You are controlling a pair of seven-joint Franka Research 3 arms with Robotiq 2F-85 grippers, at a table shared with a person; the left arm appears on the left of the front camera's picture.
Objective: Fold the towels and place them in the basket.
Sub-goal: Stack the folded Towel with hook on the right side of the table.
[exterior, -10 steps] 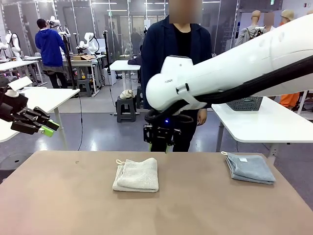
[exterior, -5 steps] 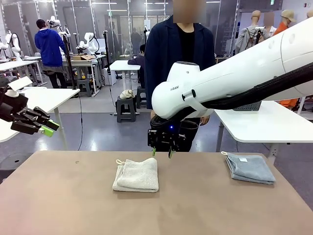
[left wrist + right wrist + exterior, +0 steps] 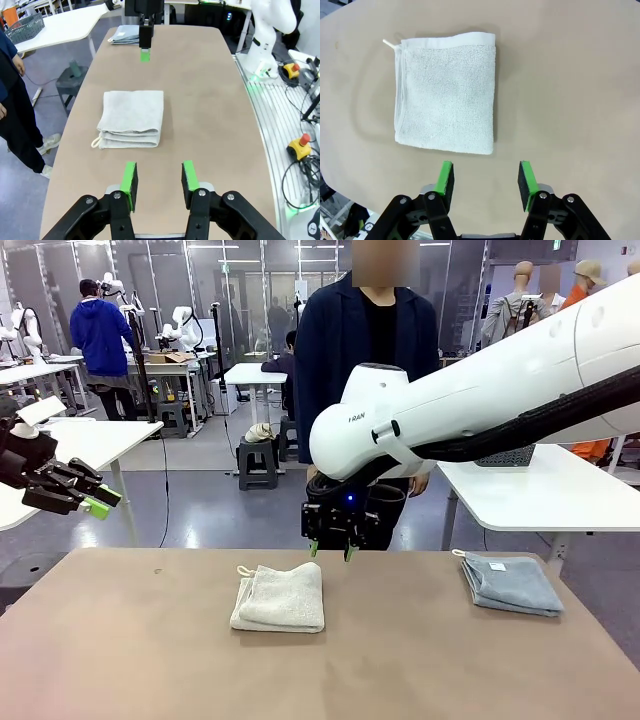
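Observation:
A folded cream-white towel (image 3: 280, 598) (image 3: 131, 119) (image 3: 447, 92) lies mid-table with its loop at the far left corner. Folded too, the blue-grey towel (image 3: 510, 583) (image 3: 124, 35) rests at the table's far right. My right gripper (image 3: 332, 550) (image 3: 486, 180) hangs open over the far edge, just right of the cream towel, holding nothing. My left gripper (image 3: 95, 502) (image 3: 159, 182) is raised off the table's left side, open, with nothing between its fingers. A dark grey mesh basket (image 3: 500, 452) (image 3: 22, 27) stands on the white side table, partly behind my right arm.
A person (image 3: 365, 350) in a dark jacket stands at the far edge, right behind my right gripper. The white side table (image 3: 560, 495) is at the far right. The brown tabletop (image 3: 150, 660) is bare in front of both towels.
My right arm shifted slightly right and lower over the first half second, then held still. Left arm and both towels have not moved.

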